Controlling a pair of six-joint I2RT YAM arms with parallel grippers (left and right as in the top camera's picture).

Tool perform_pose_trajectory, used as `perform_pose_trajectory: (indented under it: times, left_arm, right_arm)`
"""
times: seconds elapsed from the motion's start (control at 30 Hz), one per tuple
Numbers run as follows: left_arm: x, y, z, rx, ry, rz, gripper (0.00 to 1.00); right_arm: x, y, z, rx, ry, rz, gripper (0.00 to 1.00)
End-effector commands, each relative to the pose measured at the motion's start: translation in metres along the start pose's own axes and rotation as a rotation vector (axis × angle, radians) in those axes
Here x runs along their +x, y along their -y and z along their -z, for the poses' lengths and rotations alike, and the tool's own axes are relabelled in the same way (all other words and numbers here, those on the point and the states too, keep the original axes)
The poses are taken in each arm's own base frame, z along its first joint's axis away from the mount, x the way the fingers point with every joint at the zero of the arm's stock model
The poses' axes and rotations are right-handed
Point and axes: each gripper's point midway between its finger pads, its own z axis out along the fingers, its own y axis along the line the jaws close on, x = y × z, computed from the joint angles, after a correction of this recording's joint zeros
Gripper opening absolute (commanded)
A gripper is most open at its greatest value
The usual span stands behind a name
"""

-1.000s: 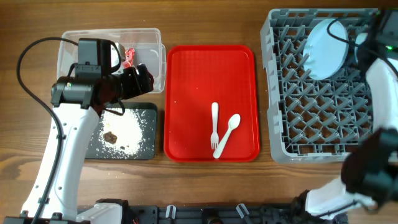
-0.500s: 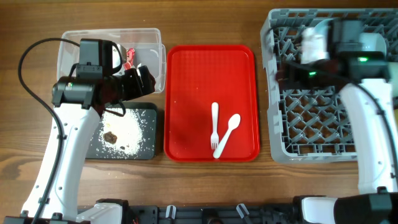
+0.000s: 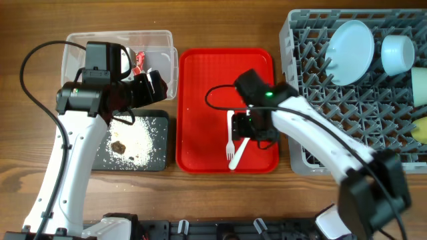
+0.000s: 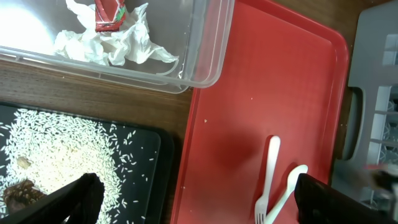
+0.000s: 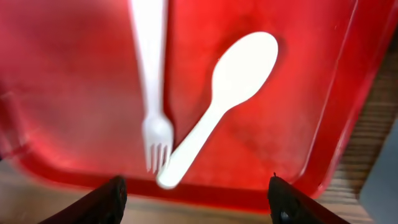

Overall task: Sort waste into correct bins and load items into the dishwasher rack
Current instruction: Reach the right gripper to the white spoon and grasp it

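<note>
My right fingers (image 5: 113,198) hang apart above the fork (image 5: 151,74) and spoon (image 5: 231,87), which lie touching on the red tray (image 5: 62,93). Closing here, I risk pinching both or flicking one away.

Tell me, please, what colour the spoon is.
The spoon is white; right wrist view shows it best.

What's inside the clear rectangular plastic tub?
The clear rectangular plastic tub holds crumpled white tissue pieces and a small crumpled red wrapper. The left arm hides part of its floor overhead, so more could be there.
</note>
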Motion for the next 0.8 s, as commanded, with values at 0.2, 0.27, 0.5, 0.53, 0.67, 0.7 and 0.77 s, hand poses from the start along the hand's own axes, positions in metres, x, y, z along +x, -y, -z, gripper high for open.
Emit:
perform_pose_trajectory:
  times: [0.2, 0.27, 0.5, 0.53, 0.67, 0.7, 0.77]
  left_arm:
    - [0.001, 0.002, 0.005, 0.0, 0.01, -0.001, 1.0]
    - [0.0, 0.002, 0.005, 0.0, 0.011, -0.001, 1.0]
    - [0.001, 0.002, 0.005, 0.0, 0.01, -0.001, 0.99]
    - [0.0, 0.002, 0.005, 0.0, 0.011, -0.001, 1.0]
    - [0.0, 0.002, 0.005, 0.0, 0.011, -0.002, 1.0]
    - [0.001, 0.002, 0.005, 0.0, 0.01, -0.001, 1.0]
    - [0.0, 0.002, 0.005, 0.0, 0.011, -0.001, 1.0]
  right_arm:
    - [-0.01, 0.003, -0.064, 0.063, -0.066, -0.169, 0.63]
    - [-0.007, 0.005, -0.066, 0.067, -0.071, -0.171, 0.61]
    - [-0.003, 0.009, -0.071, 0.074, -0.08, -0.172, 0.3]
    - [-0.004, 0.01, -0.071, 0.073, -0.079, -0.175, 0.24]
    - [-0.01, 0.018, -0.069, 0.07, -0.076, -0.203, 0.11]
    - [-0.013, 0.02, -0.068, 0.065, -0.072, -0.19, 0.08]
    - [-0.019, 0.022, -0.066, 0.054, -0.062, -0.163, 0.04]
